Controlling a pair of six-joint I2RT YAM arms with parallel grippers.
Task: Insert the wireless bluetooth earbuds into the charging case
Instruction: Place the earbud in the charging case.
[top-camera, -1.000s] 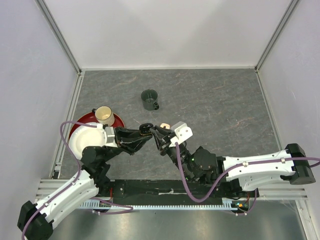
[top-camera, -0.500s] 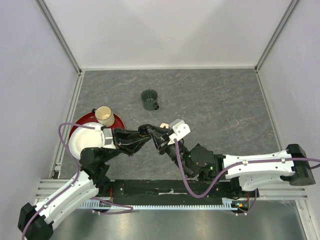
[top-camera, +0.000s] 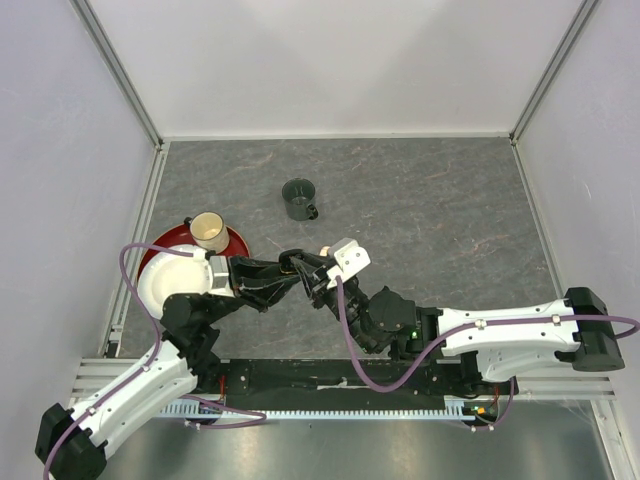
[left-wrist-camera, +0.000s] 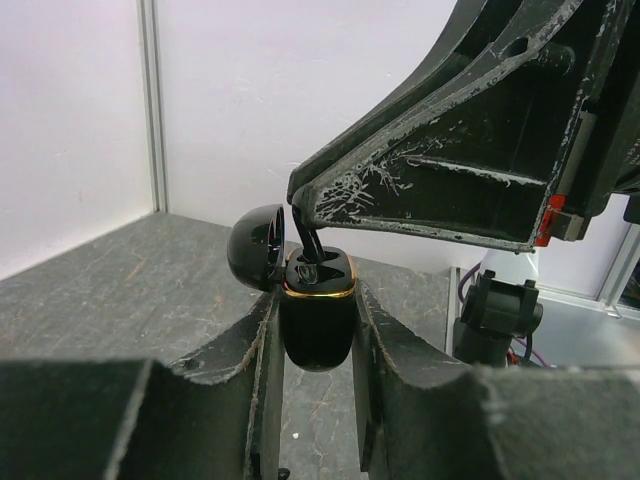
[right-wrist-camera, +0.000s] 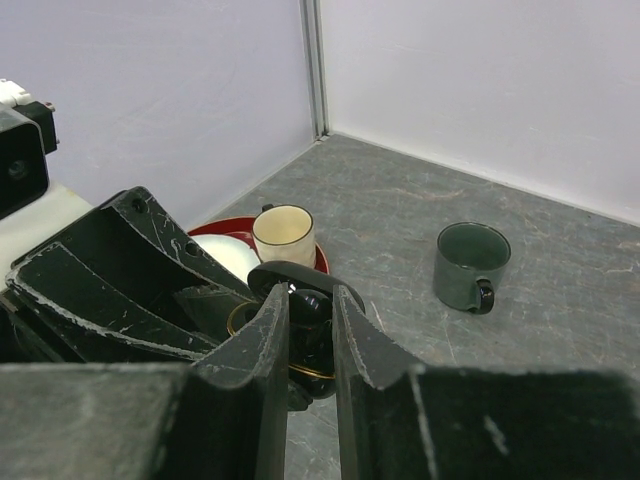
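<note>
My left gripper (left-wrist-camera: 316, 300) is shut on the charging case (left-wrist-camera: 318, 325), a glossy black case with a gold rim. It is held upright above the table with its lid (left-wrist-camera: 257, 248) swung open to the left. My right gripper (right-wrist-camera: 310, 300) is shut on a black earbud (right-wrist-camera: 311, 306). The earbud's stem (left-wrist-camera: 308, 242) dips into a socket of the charging case. In the top view both grippers (top-camera: 298, 268) meet tip to tip at the table's near left. The other earbuds are not clearly visible.
A dark green mug (top-camera: 298, 198) stands further back on the grey table. A red plate (top-camera: 238, 240) at the left holds a cream cup (top-camera: 208, 230) and a white dish (top-camera: 165, 282). A tiny cream object (top-camera: 325, 250) lies just beyond the grippers.
The right wrist has shifted left toward the left gripper, bringing the earbud down onto the open case. The left gripper has stayed in place, still holding the case.
</note>
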